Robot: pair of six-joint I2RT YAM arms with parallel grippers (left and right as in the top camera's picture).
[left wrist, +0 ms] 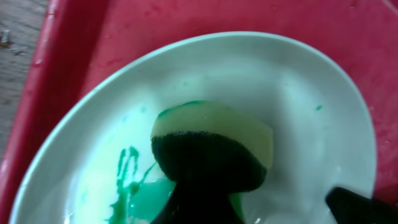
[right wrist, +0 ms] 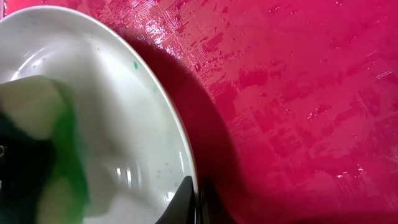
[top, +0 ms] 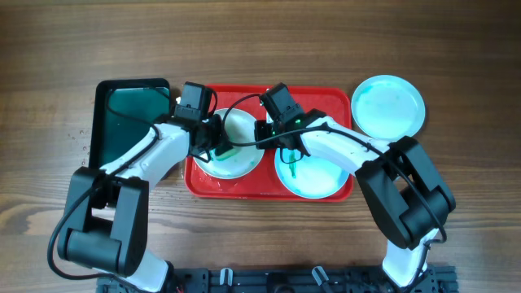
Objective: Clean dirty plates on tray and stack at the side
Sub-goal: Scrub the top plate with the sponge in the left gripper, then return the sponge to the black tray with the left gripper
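Overhead: the glossy red tray holds a round white plate beneath the left gripper; the right gripper is at that plate's right rim. Left wrist: a domed yellow sponge, dark-faced, rests on the wet, green-smeared plate; its grip cannot be told. Right wrist: jaws pinch the plate's rim

A large red tray with a raised rim and rounded corners lies flat at the middle of the worktop, nearer the far edge. A white plate sits in its left half, wet and streaked with green smears. A pale turquoise plate fills its right half, marked green near its left side. A second turquoise plate lies off the tray, toward the far right corner.
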